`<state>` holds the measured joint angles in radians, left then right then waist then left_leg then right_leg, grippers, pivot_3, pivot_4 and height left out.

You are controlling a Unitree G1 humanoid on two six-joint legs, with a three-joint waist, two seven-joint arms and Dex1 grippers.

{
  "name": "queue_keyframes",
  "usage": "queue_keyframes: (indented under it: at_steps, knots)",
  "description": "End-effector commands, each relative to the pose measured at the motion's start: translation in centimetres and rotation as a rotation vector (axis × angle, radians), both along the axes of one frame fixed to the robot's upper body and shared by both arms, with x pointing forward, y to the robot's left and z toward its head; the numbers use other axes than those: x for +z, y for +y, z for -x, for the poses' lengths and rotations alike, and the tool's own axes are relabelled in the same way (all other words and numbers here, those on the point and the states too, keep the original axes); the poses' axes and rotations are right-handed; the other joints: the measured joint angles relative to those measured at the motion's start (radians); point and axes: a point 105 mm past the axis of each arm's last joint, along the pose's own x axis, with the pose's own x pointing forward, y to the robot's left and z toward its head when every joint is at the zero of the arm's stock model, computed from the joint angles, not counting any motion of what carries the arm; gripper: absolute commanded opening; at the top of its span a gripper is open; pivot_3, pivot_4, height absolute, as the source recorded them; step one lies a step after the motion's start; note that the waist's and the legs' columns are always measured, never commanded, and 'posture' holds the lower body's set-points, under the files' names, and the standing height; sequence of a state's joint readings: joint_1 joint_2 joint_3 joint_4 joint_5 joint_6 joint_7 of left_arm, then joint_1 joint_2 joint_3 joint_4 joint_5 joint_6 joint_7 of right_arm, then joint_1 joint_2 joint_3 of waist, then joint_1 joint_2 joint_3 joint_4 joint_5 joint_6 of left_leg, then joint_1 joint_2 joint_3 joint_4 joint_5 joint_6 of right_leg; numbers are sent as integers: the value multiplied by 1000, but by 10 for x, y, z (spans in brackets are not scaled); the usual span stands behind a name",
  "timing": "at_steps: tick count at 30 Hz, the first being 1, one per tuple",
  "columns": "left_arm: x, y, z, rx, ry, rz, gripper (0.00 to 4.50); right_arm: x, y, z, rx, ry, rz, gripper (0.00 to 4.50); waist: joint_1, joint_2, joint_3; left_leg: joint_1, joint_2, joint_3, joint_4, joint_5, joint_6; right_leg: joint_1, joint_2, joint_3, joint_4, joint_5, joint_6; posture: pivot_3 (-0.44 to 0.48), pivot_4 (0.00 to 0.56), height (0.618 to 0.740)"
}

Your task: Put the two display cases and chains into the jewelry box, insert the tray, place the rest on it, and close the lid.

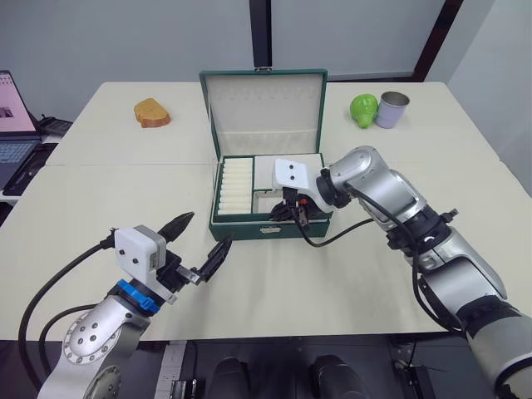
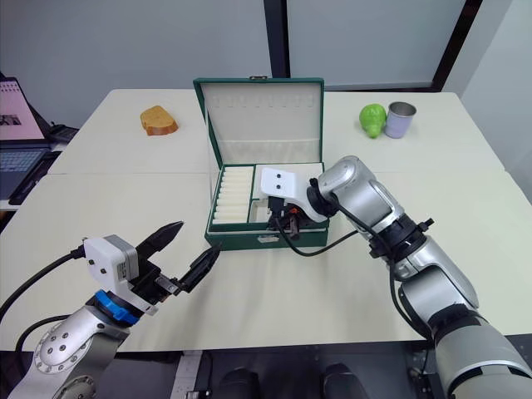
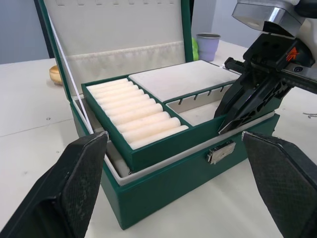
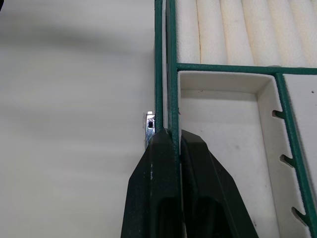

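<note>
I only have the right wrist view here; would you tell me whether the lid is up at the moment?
Observer: Yes, the lid stands upright behind the jewelry box.
Operator: Thank you. Where is the left gripper?
Observer: The left gripper hovers above the table in front of the jewelry box's left corner, fingers open, holding nothing.
Operator: Is the tray seated?
Observer: Not fully; the left wrist view shows the tray standing proud of the jewelry box's rim.

Silver-grey rounded arm shells, black joints. White square camera block on each wrist. Left tool (image 1: 202, 243) and right tool (image 1: 293, 211): black tapered fingers. Blue left wrist ring; black looping cables.
</note>
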<state>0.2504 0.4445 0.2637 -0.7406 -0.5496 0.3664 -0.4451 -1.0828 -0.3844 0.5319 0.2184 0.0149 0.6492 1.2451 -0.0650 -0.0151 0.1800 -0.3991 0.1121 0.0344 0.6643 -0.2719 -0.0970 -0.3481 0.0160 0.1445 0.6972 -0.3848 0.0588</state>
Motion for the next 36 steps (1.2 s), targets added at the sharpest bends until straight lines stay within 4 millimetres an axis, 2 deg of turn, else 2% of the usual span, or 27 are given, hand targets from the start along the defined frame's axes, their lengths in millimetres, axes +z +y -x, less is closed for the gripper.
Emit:
queue_keyframes:
  at_steps: [1, 14, 36]
  knots:
    - [10, 4, 2, 21, -45, 11, 4500, 17, 6, -1, 16, -53, -19, 8, -1, 0, 0, 0, 0, 0, 0, 0, 0, 0, 0, 0, 0, 0, 0, 0, 150, 740]
    - [7, 9, 2, 33, -33, 10, 4500, 14, 13, -2, 24, -44, -38, 8, -21, 0, 0, 0, 0, 0, -1, 0, 0, 0, 0, 0, 0, 0, 0, 0, 150, 740]
    - [10, 2, 4, 38, -25, 8, 4500, 15, 26, -3, 65, -47, -50, 8, -24, 0, 0, 0, 0, 0, -1, 0, 0, 0, 0, 0, 0, 0, 0, 0, 150, 740]
